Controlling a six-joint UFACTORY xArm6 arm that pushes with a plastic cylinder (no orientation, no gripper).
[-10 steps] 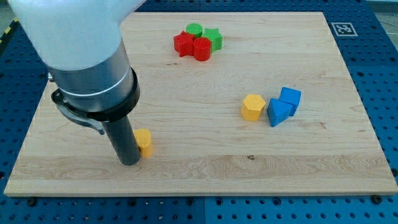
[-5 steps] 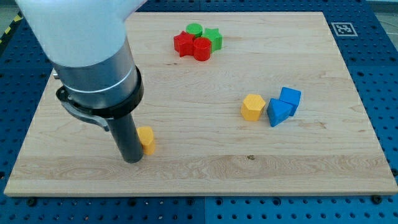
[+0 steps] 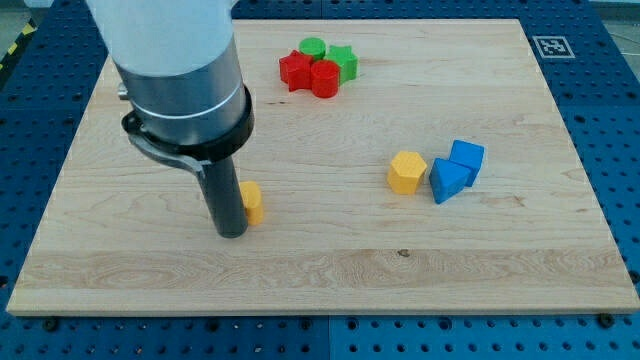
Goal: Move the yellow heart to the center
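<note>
A: Camera view gives us the wooden tabletop [image 3: 540, 250] first, filling nearly the whole frame over a blue perforated base [image 3: 620, 120]. Our arm [image 3: 180, 70] comes down from the view's top left, a wide white and grey body narrowing into the dark rod.

B: And my tip [image 3: 232, 234] sits on the tabletop in the lower left part. We carry no hand at all, only that rod, so nothing is clenched or grasped.

A: Agreed. The yellow heart [image 3: 252, 203] is right against the rod's right side, partly hidden behind it, so we see only a slice of it. It lies left of the tabletop's middle.

B: Next, the cluster near the view's top centre. We see a red star-like block [image 3: 294, 71] and a red cylinder [image 3: 324, 79] touching, with a green cylinder [image 3: 313, 47] and a green star [image 3: 343, 61] just behind them.

A: On the view's right, well apart from the heart, a yellow hexagon [image 3: 406, 172] stands just beside a blue triangle-like block [image 3: 448, 181], which touches a blue cube [image 3: 466, 158].

B: Smallest of all, a black-and-white marker [image 3: 552, 46] sits at the tabletop's top right corner.
</note>
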